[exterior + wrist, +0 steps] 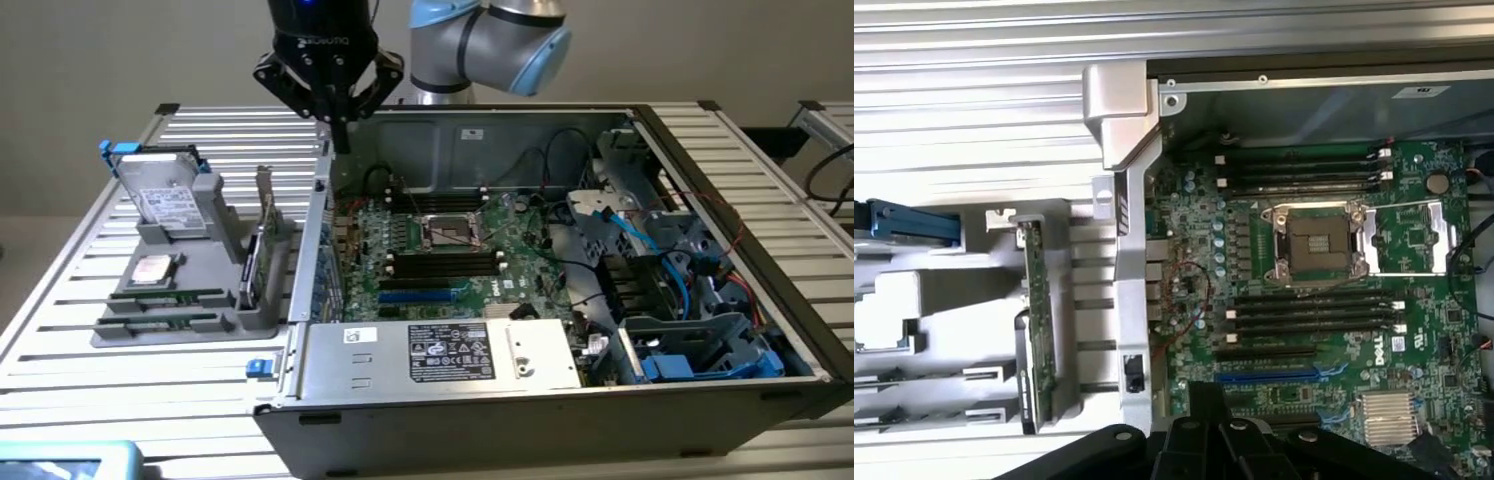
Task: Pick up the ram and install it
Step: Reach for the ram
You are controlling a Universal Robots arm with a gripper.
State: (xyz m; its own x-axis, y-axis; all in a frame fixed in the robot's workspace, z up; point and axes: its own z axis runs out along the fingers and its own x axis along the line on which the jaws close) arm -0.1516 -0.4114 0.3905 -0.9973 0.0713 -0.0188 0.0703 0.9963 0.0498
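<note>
Above the rear corner of the case (534, 420), on the exterior view's left, the gripper (339, 128) hangs w/ its fingers clenched together and nothing btwn them. We see the ram (163, 297) lying low on edge in the gray holder (187, 335), outside the case, well apart from the gripper and untouched. The upright expansion card (268, 235) and the hard drive (167, 195) share that holder.

We judge the step in hand to be the reach toward the ram; the pick is not yet made. To do it well, imo: come in from straight above the stick, fingers spread before descent, pinch the two flat faces near mid-length, and stay off the card beside it. A skewed grab would likely jam later at the DIMM slots (441, 264) on the mobo (387, 250).

There is a 2nd stick just beside the first. Chips, label and notch side aren't readable. In the wrist view the holder is cut off at the edge, and we can't tell if the slot latches are open.
</note>
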